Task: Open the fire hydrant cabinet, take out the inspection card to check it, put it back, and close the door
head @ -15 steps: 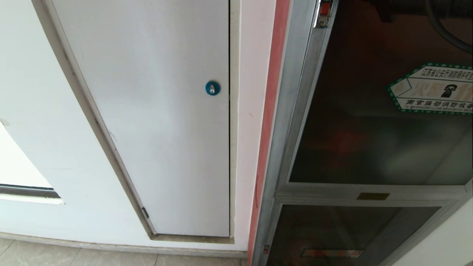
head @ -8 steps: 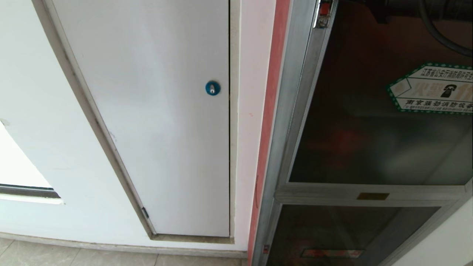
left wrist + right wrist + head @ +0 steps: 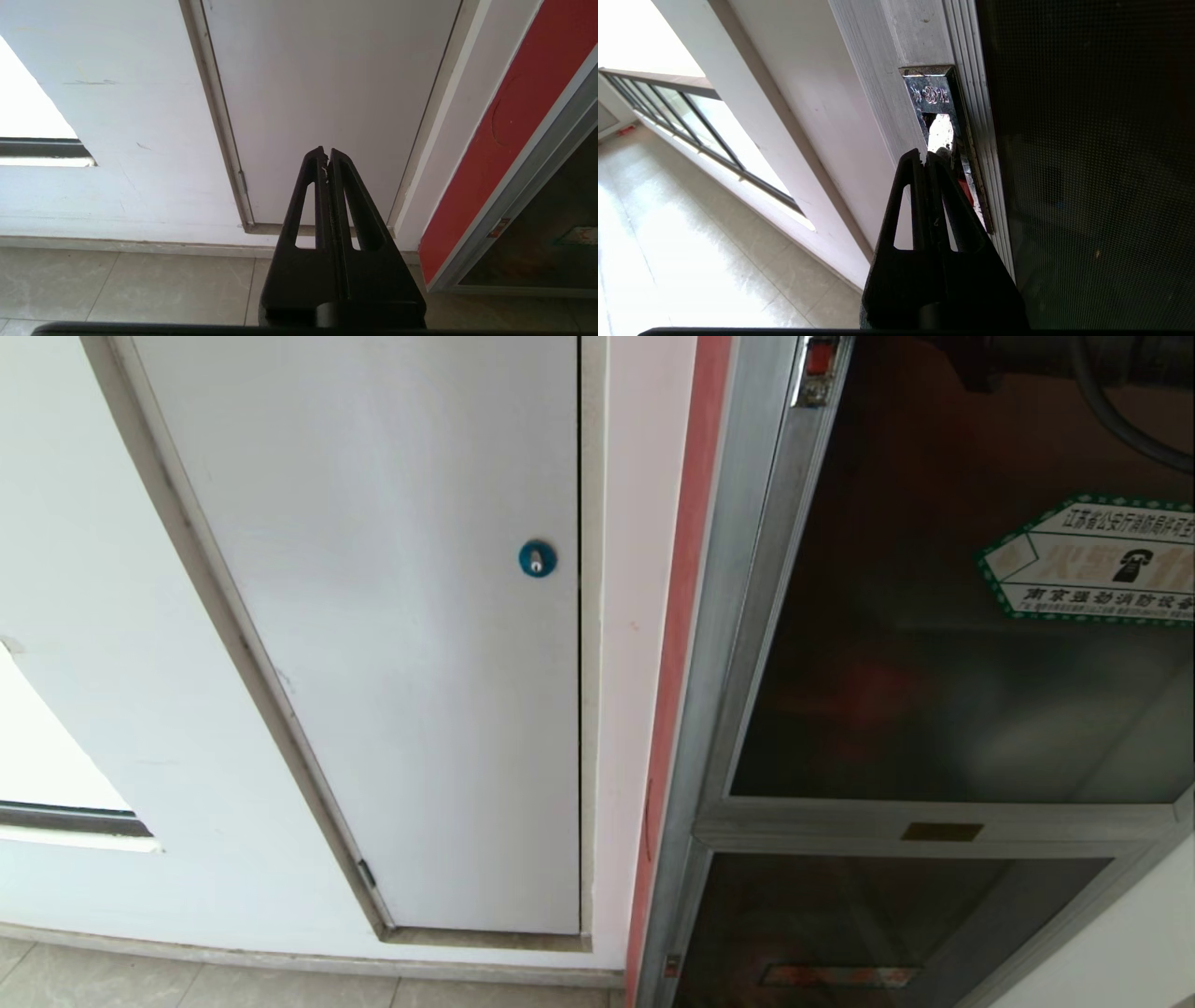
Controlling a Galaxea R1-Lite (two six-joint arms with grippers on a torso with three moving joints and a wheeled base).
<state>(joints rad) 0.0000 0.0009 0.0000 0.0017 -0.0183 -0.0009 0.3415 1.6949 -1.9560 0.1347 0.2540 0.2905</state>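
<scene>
A white wall fills the left half of the head view, and the fire hydrant cabinet [image 3: 738, 616], framed in silver aluminium, stands at the right edge beside a red strip of wall [image 3: 686, 569]. Its door [image 3: 934, 644], a large pane of dark smoked glass, sits flush in the frame and is not yet opened; a white hexagonal sticker with a green border [image 3: 1092, 560] is stuck on the glass near the right edge, and a small red latch [image 3: 820, 357] shows at the top of the door's left rail. Below it is a smaller dark glass panel [image 3: 868, 924]. To the left of the cabinet is a plain white panel door [image 3: 401, 616] with a round blue lock [image 3: 537, 558], and grey floor tiles [image 3: 187, 985] run along the bottom. The inspection card is not visible through the dark glass. Part of the right arm appears at the top right of the head view. In the right wrist view, the right gripper [image 3: 925, 156] has its 2 black fingers pressed tight together, holding nothing, with the tips right at the metal latch plate [image 3: 931, 93] on the door's frame; whether they touch it cannot be told. In the left wrist view, the left gripper [image 3: 327, 154] is likewise clenched and empty, hanging low near the floor and pointing at the bottom of the white panel door.
</scene>
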